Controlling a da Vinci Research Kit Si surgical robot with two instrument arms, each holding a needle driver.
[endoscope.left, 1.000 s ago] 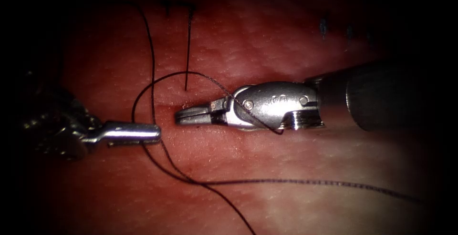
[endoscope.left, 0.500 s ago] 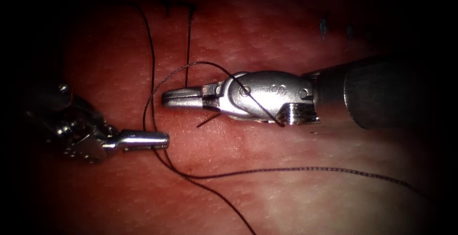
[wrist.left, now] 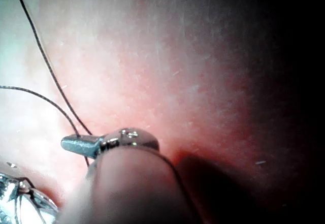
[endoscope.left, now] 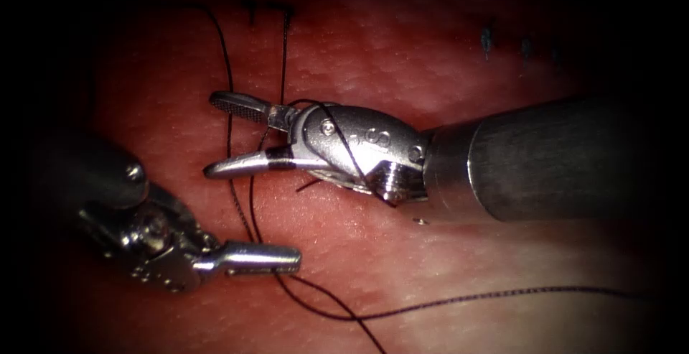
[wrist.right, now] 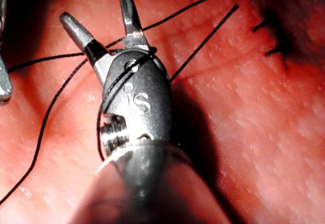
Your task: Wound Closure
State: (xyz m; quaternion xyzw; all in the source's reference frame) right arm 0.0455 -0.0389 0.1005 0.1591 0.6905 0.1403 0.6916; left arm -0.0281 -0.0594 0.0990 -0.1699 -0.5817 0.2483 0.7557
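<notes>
Right pincer (endoscope.left: 219, 133) now spread, thread (endoscope.left: 337, 138) looped around

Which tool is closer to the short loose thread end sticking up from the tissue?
Right. The right tool, jaws open, sits just above the thread end, a loop of thread over its wrist. The left tool, jaws shut, lies lower, off to the left.

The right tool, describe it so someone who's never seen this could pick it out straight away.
Start in the endoscope view at the thick grey shaft entering from the right over the red tissue. At its end is the right tool, jaws spread in an open V, gripping nothing, with dark thread looped over its wrist. The left tool, lower left, has its jaws shut.
</notes>
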